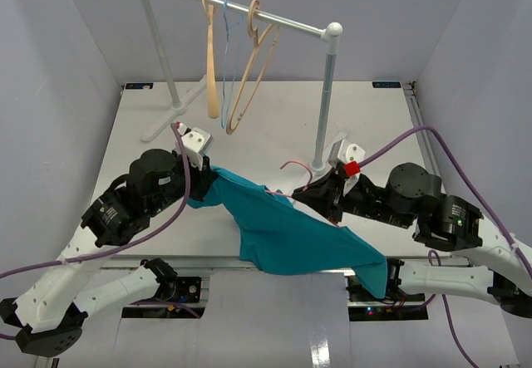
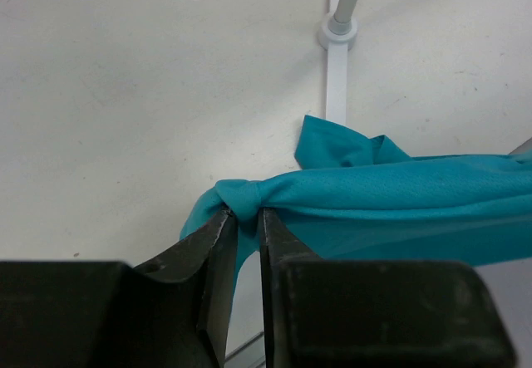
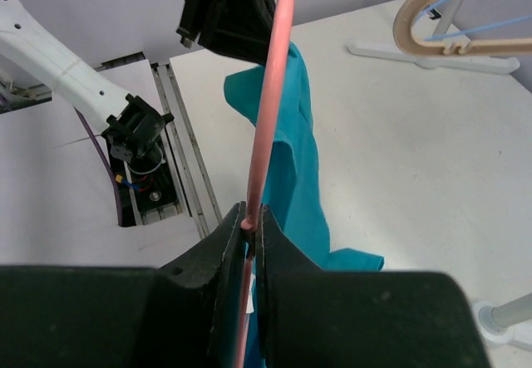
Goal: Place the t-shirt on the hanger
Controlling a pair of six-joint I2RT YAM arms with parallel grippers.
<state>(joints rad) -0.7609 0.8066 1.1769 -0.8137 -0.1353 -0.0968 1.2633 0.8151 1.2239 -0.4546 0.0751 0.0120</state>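
over table (image 1: pixel 374 127), t-shirt (image 1: pixel 283 231) pinched by left end effector (image 2: pixel 247 214).

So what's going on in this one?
The right gripper is shut on the thin pink wire hanger. The left gripper has a bunched edge of the teal fabric t-shirt between its tips, jaws slightly apart, so I cannot confirm a firm grip. The shirt hangs stretched between both arms. How far the hanger sits inside it is unclear.

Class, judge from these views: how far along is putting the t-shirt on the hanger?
Done: the pink hanger is off the rack, gripped by the right claw. In hand: the left claw pinches the t-shirt, stretched toward the hanger. Left: finishing the hanging; the t-shirt is at least partly on the hanger and hangs above the table.
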